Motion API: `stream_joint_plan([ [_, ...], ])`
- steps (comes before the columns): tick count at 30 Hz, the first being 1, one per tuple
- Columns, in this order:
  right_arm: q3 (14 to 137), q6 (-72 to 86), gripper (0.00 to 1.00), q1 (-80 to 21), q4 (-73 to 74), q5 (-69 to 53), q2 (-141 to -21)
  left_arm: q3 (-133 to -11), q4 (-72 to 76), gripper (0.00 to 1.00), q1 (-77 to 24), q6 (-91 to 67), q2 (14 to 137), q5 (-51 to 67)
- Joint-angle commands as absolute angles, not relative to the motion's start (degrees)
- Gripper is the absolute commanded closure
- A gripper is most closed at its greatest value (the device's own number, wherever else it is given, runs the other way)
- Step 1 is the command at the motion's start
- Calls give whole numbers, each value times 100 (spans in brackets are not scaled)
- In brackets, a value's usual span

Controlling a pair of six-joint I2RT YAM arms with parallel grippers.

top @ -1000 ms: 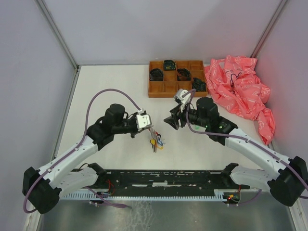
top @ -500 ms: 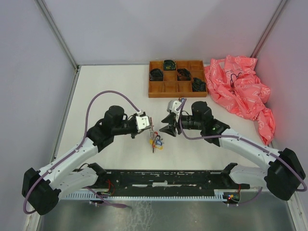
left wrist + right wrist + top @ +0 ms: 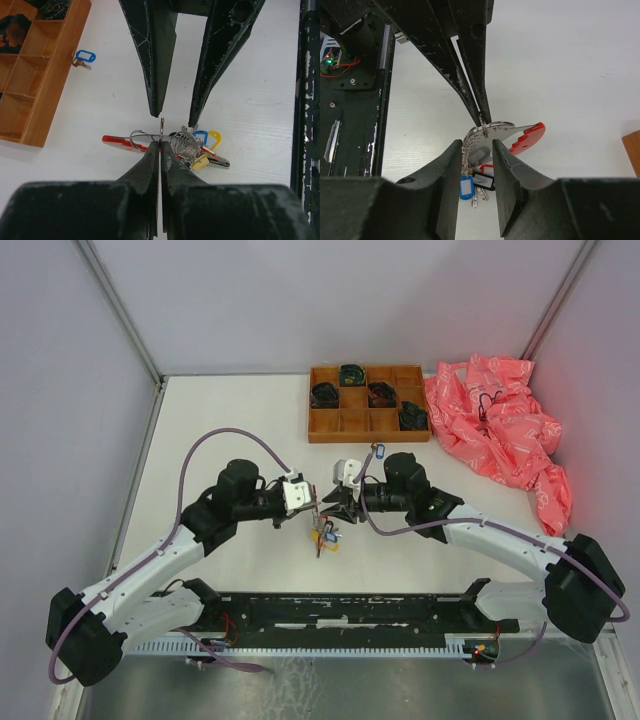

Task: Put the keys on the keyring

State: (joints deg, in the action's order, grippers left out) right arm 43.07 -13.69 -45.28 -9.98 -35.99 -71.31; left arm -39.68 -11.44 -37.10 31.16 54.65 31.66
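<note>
Centrally, one keyring (image 3: 142, 132), one loose key (image 3: 83, 57) — blue-tagged

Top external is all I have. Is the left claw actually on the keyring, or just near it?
Observer: On it. The left wrist view shows the left claw shut on the keyring, pinching the wire between its tips.
Operator: And the other one?
Observer: The right claw is open, one finger on either side of the ring. I can't tell whether it touches.
Operator: That blue speck farther back?
Observer: A loose key with a blue tag, lying on the table just off the tray, not on the ring.
</note>
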Motion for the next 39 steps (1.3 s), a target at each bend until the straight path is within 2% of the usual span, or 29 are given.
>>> stream_joint_plan([
  [1, 4555, -1445, 62, -4544, -1453, -3517, -7178, -4043, -743, 97, -3718, 3034, 5440, 3390],
  [7, 4544, -1451, 66, -4544, -1507, -3554, -7228, -4052, -753, 97, -3718, 3038, 5473, 3434],
  [12, 4570, -1433, 79, -4544, -1508, -3629, -7277, -4061, -750, 97, -3718, 3037, 5493, 3497],
  [18, 4587, -1476, 98, -4544, -1455, -3670, -7277, -4043, -754, 97, -3718, 3064, 5489, 3613],
  [39, 4553, -1136, 99, -4544, -1788, -4043, -7286, -4113, -738, 93, -3717, 2914, 5716, 3505],
])
